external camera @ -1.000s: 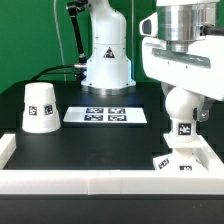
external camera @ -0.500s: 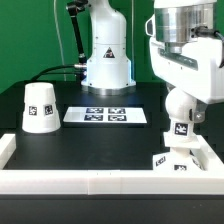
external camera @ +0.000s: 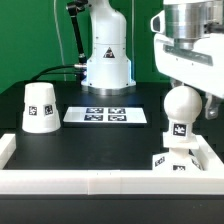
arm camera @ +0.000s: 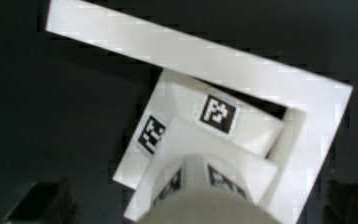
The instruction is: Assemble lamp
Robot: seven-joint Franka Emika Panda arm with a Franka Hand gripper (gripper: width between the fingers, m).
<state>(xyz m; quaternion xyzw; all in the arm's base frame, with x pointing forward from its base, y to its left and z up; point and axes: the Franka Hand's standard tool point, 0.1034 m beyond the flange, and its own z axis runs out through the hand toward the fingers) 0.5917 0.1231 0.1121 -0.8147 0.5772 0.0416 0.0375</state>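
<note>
The round white bulb (external camera: 179, 108) stands upright with its neck in the flat square base (external camera: 180, 163), at the near corner on the exterior view's right. My gripper (external camera: 186, 98) hangs directly over the bulb's top, with dark fingers on either side and apart from it, so it looks open. In the wrist view the bulb (arm camera: 201, 190) rises between the fingers (arm camera: 44, 202), with the tagged base (arm camera: 208, 118) below it. The cone shade (external camera: 39, 107) stands alone on the exterior view's left.
The marker board (external camera: 105, 115) lies at mid table in front of the arm's white pedestal (external camera: 106, 55). A raised white rail (external camera: 90, 182) borders the near edge and sides; its corner (arm camera: 211, 50) hems in the base.
The arm's hand has shifted toward the exterior view's right, uncovering more of the bulb. The bulb and base have turned slightly; the shade has stayed put.
</note>
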